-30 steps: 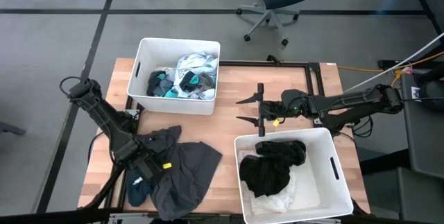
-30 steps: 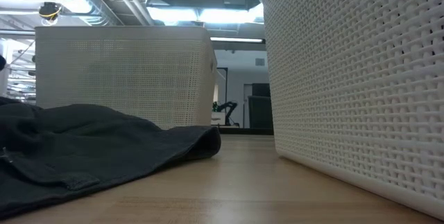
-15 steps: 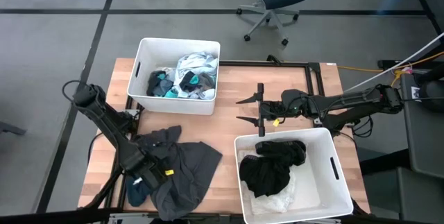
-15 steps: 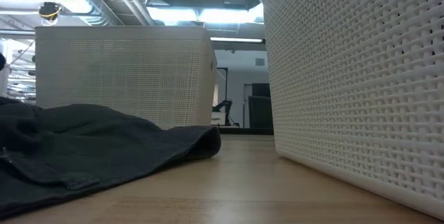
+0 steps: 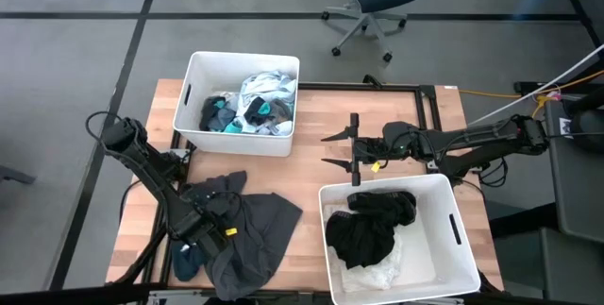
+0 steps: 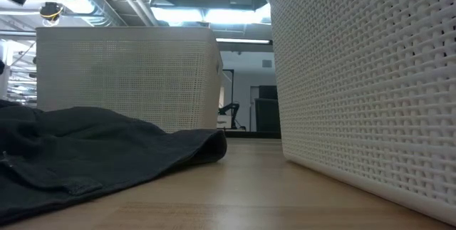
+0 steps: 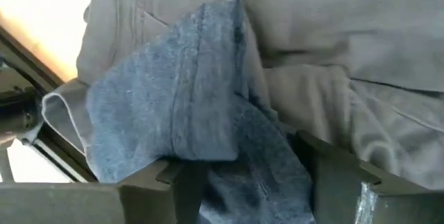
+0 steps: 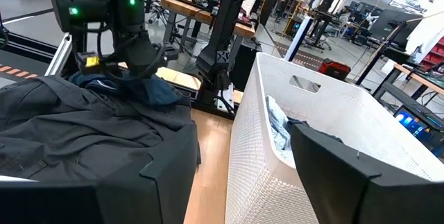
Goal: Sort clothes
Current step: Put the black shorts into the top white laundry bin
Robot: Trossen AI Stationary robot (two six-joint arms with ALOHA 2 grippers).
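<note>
high view shows the left gripper low over the near left part of the wooden table, down on the edge of a dark grey garment that lies spread there. just beside it, at the table's near left edge, sits a small blue-grey piece of cloth. left wrist view looks straight onto that blue-grey cloth, bunched between the gripper's two dark fingers; the jaws stand wide apart around it, and whether they press on it or only straddle it cannot be told.

the right gripper hangs above the middle of the table, between the two white bins, its fingers spread and nothing between them.

the far bin holds a heap of teal, white and pale garments. the near right bin holds a black garment lying on something white.

low view, level with the tabletop, has the dark grey garment slumped on the wood at the left, the far bin behind it and the near bin's woven wall filling the right side.
</note>
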